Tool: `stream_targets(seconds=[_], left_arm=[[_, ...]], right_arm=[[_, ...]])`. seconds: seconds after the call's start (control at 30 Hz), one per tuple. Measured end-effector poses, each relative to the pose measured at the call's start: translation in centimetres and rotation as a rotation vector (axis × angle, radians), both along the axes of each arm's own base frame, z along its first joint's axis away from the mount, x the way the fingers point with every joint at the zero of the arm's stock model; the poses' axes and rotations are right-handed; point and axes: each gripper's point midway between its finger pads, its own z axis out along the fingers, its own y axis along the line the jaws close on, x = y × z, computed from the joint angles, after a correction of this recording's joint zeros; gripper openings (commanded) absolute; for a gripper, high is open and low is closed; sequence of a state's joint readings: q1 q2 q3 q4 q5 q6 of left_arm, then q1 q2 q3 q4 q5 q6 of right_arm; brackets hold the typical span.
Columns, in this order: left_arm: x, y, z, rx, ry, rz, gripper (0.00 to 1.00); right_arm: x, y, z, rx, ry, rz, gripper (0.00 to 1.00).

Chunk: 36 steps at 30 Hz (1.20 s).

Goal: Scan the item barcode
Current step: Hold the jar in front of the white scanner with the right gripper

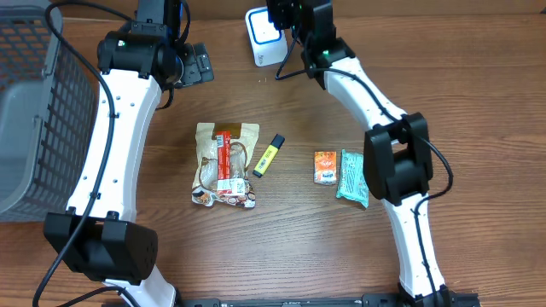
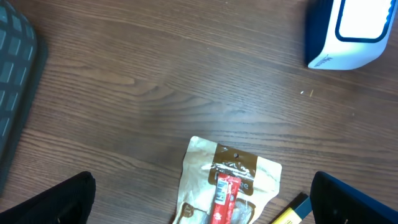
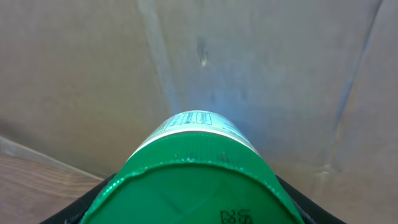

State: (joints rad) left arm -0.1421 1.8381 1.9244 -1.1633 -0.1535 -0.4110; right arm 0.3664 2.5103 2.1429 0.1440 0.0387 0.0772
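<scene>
A container with a green lid and a pale printed label fills the lower right wrist view, held between the dark fingers of my right gripper, which is shut on it. Overhead, that gripper is at the back of the table beside the white and blue scanner; the container itself is hidden there. The scanner also shows at the top right of the left wrist view. My left gripper hangs open above the table with nothing between its fingers; overhead it is left of the scanner.
A beige snack bag with a red stick lies mid-table, with a yellow highlighter to its right. An orange packet and a teal packet lie near the right arm. A grey mesh basket stands at the left edge.
</scene>
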Motion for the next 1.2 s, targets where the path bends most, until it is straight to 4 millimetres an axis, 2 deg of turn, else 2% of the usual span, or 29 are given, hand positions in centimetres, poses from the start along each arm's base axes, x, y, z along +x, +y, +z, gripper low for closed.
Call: stream_targets(seconds=[0.2,0.3,0.6,0.9,1.2], left_arm=[[0.0,0.0,0.0,0.000,0.000,0.000,1.00],[0.0,0.0,0.0,0.000,0.000,0.000,1.00],[0.0,0.0,0.0,0.000,0.000,0.000,1.00],[0.0,0.0,0.0,0.000,0.000,0.000,1.00],[0.0,0.0,0.0,0.000,0.000,0.000,1.00]], right_arm=[[0.7,0.1,-2.8,-0.003,-0.004,-0.006,0.04],[0.7,0.2,-3.4,-0.006,0.004,-0.006,0.04],[0.6,0.4,-3.8,-0.012,0.017,-0.008,0.04],[0.0,1.5,-4.4,-0.025,0.037,0.007,0.04],[0.1,1.8,-3.2,-0.223,-0.089,0.040,0.04]])
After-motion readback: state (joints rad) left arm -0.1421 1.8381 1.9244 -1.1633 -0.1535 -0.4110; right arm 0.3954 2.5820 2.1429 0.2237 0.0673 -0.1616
